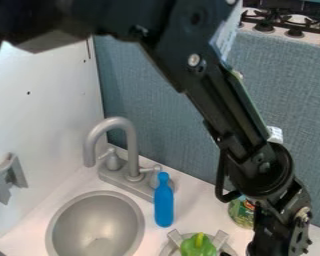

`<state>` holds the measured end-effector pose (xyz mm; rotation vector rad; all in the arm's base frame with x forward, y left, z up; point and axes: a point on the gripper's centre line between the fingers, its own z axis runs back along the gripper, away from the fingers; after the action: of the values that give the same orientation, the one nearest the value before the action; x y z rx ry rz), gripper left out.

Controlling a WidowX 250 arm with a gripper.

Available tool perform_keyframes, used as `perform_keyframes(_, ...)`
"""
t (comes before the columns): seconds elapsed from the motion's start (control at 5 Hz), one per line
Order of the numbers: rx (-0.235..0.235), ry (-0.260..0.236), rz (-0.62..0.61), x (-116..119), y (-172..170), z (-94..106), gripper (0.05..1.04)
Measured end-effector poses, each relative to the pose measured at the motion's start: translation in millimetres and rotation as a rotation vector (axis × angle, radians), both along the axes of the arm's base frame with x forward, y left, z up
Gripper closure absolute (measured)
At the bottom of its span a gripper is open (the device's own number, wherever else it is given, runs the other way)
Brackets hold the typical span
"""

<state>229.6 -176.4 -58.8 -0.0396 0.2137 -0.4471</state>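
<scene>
Sitting between claw (273, 245) and sink (94, 217), a green pepper (199, 246).

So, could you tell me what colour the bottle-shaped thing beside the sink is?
Blue, in the camera view.

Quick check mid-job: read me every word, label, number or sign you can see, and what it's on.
None can be read.
Pale label on the arm: any print too small.
Green-patterned container, partly behind the arm: print too small.
Blue bottle: no marks visible.
</scene>
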Motion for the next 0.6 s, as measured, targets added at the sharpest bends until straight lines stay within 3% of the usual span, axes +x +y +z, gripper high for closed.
perform_keyframes(0.2,0.016,0.031,-0.003,1,-1,-10.8,0.083)
perform_keyframes(0.6,0.0,0.069,0.026,8,3,-28.0,0.123)
